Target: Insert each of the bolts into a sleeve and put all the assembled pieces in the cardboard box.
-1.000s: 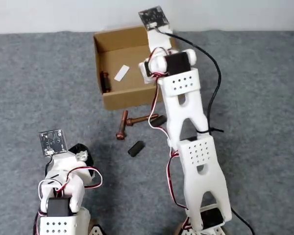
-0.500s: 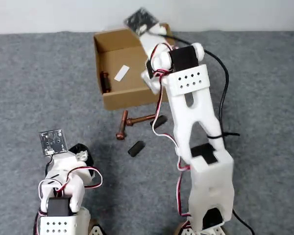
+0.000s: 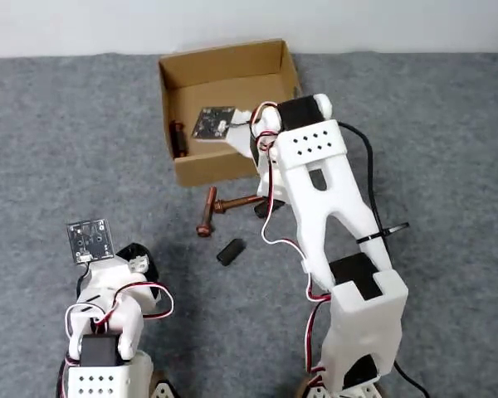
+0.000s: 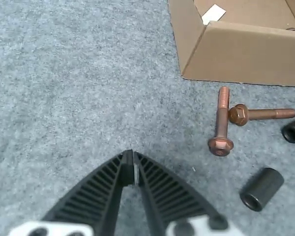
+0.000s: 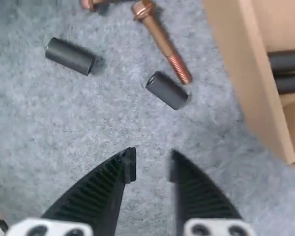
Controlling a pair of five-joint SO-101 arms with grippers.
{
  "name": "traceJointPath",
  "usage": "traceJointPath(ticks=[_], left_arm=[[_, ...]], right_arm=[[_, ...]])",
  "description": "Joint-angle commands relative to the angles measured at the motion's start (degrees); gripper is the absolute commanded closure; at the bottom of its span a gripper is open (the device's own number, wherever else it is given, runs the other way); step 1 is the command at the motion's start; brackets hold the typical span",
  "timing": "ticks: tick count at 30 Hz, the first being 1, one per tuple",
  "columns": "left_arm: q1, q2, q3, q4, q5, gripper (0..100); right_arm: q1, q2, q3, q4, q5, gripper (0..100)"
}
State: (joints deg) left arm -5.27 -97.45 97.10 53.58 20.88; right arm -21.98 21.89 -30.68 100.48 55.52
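**A:** Where does the left arm [image 3: 108, 327] sit?

**B:** Folded low over its own base, at the near left of the high view, with its white links bunched together.

**A:** And its gripper [image 4: 131, 166]?

**B:** Both black ribbed fingers [image 4: 101, 191] are pressed together and touch at the tips.

**A:** The right arm [image 3: 324, 199]?

**B:** It is stretched well forward from its base, white links in one long line leaning slightly toward the left arm's side. The wrist is bent over at the far end, and its small camera board [image 3: 213, 123] sticks out toward the left.

**A:** Its gripper [image 5: 151, 166]?

**B:** It points downward, with its fingers [image 5: 105, 191] parted by a narrow gap.
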Motion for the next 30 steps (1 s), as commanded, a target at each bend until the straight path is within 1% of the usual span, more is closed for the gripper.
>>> traceJointPath(ticks=[1, 3, 5, 7, 9, 14, 20, 30], left_arm=[[-0.35, -0.18, -0.31, 0.44, 0.62, 99], [-0.35, -0.18, -0.31, 0.44, 0.62, 99], [-0.35, -0.18, -0.31, 0.44, 0.62, 99], [-0.35, -0.18, -0.31, 0.44, 0.62, 99], [-0.35, -0.18, -0.31, 0.44, 0.62, 99], [-0.35, -0.18, -0.31, 0.44, 0.62, 99], [-0.44, -0.18, -0.31, 0.44, 0.62, 99], [-0.44, -0.18, -0.31, 0.44, 0.7, 99]], right_arm=[[-0.22, 1.19, -0.35, 2.07, 1.85, 80.9], [-1.1, 2.77, -0.35, 1.89, 2.64, 80.7], [-1.71, 4.26, -0.35, 1.27, 5.54, 80.7], [-1.89, 5.76, -0.35, -0.75, 6.86, 80.7], [-1.89, 7.6, -0.35, -2.95, 7.03, 80.7], [-1.71, 12.0, -0.35, -4.35, 7.03, 80.7], [-0.75, 15.96, -0.44, -11.38, 7.03, 80.8], [-1.45, 21.93, -0.44, -12.09, 6.86, 80.9]])
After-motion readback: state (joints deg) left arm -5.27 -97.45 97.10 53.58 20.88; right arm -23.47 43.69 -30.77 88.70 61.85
